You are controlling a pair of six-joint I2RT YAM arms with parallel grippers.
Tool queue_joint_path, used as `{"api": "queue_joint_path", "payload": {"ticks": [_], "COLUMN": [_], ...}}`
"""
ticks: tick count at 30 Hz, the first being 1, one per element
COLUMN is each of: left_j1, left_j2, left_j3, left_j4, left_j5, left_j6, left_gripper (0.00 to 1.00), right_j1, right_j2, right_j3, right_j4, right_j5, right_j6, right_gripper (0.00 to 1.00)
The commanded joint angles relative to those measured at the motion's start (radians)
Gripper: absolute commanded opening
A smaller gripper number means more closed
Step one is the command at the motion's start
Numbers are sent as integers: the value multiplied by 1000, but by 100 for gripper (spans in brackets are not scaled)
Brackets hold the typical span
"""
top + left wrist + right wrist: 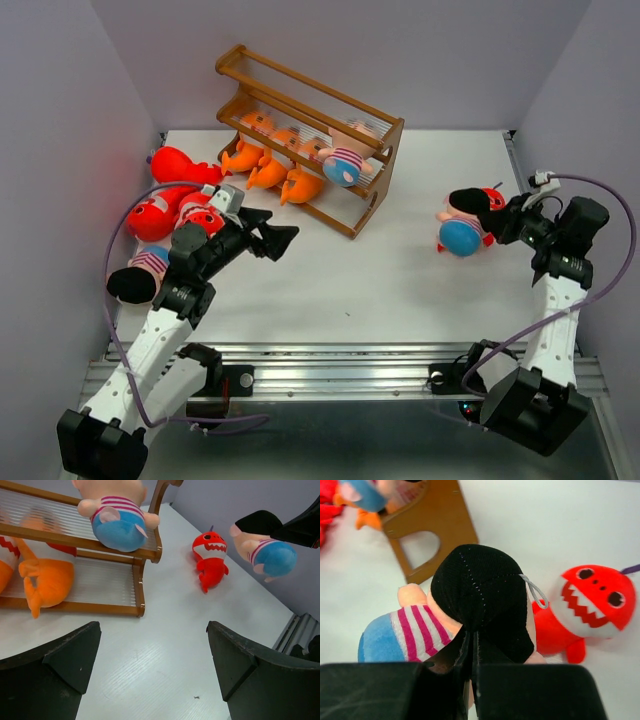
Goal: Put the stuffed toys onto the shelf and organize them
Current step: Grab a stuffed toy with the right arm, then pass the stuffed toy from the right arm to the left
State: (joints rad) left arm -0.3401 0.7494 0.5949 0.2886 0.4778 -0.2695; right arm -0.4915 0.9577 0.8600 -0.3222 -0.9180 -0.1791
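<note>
Top external view: the shelf holds orange fish and one striped doll — right jaws clamp another doll by its black hair at the tabletop's right; left jaws gape empty.

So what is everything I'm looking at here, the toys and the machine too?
shelf: one, brown wood, far side of the table
orange fish toys: at least three, orange, on the shelf's lower tiers
shelf doll: one, striped shirt and blue shorts, on the shelf's right end
left doll: one, black hair and striped shirt, at the table's left edge
held doll: one, same colours, in the right gripper
left red sharks: about three, red, heaped at the left edge
right red shark: one, red, on the table beside the held doll
table: one, white
left gripper: one, black, open and empty, near the shelf
right gripper: one, black, shut on the held doll's hair
</note>
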Motion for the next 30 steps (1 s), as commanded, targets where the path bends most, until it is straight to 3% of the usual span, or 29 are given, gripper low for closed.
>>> {"api": "queue_joint_path", "payload": {"ticks": [1, 7, 11, 19, 30], "left_j1": [0, -48, -283, -505, -634], "left_j2": [-19, 13, 14, 70, 211], "left_j3": [-41, -86, -83, -49, -20], "left_j4": [107, 104, 93, 129, 264], "left_j5": [91, 116, -69, -258, -355], "left_j6": [-74, -229, -258, -347, -458], "left_gripper": [99, 99, 99, 99, 99], "right_j1": [-9, 22, 73, 82, 91], "right_j2": [-83, -129, -132, -100, -99], "right_j3": [-19, -98, -153, -125, -108], "right_j4": [-67, -123, -135, -193, -215], "right_j5": [-217, -277, -243, -237, -240], "right_j6": [4, 18, -13, -77, -105], "right_gripper": [1, 1, 1, 1, 1]}}
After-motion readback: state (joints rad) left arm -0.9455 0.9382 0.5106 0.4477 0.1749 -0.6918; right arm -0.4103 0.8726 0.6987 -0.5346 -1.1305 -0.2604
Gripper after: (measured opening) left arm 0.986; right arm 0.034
